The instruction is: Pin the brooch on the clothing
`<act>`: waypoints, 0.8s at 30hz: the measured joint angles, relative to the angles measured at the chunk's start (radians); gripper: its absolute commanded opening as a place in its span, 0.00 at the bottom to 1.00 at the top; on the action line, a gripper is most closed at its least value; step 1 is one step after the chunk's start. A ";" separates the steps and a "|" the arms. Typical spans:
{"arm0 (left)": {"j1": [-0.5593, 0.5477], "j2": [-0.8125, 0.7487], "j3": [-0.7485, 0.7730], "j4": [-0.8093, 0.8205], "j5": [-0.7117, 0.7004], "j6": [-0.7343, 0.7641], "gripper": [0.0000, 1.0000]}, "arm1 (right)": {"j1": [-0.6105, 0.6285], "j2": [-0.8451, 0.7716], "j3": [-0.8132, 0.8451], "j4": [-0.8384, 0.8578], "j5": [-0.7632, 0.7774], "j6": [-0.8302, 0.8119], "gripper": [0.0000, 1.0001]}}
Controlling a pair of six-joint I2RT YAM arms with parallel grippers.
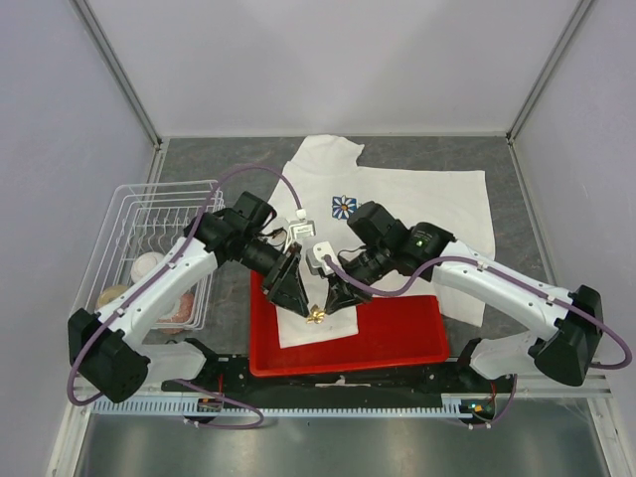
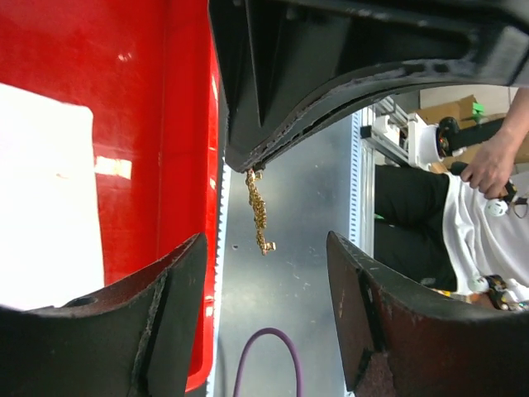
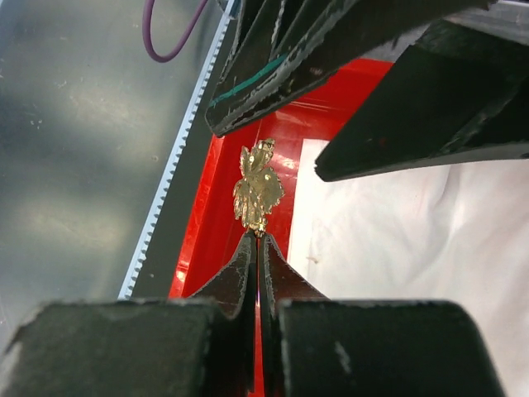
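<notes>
The gold brooch hangs above the red tray, and my right gripper is shut on its lower edge. In the right wrist view the brooch sticks out just past the shut right gripper. My left gripper stands open right beside it. In the left wrist view the brooch shows edge-on, ahead of the open left gripper and untouched by its fingers. The white T-shirt with its blue daisy print lies flat, one part draped into the tray under the brooch.
A white wire basket with round items stands at the left. Small white mounts sit on my arms behind the grippers. The tray's red wall is well below my left fingers. A person sits beyond the near table edge.
</notes>
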 measured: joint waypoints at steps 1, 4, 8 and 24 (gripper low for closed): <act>-0.012 0.001 -0.015 0.001 0.000 -0.007 0.64 | 0.003 0.003 0.003 -0.007 0.004 -0.006 0.00; -0.037 0.006 -0.042 0.016 -0.009 -0.034 0.61 | 0.016 0.013 0.015 -0.031 0.016 -0.021 0.00; -0.056 0.014 -0.056 0.054 -0.021 -0.081 0.57 | 0.032 0.019 0.033 -0.051 0.034 -0.034 0.00; -0.117 0.022 -0.078 0.171 -0.060 -0.171 0.45 | 0.052 0.048 0.068 -0.101 0.053 -0.045 0.00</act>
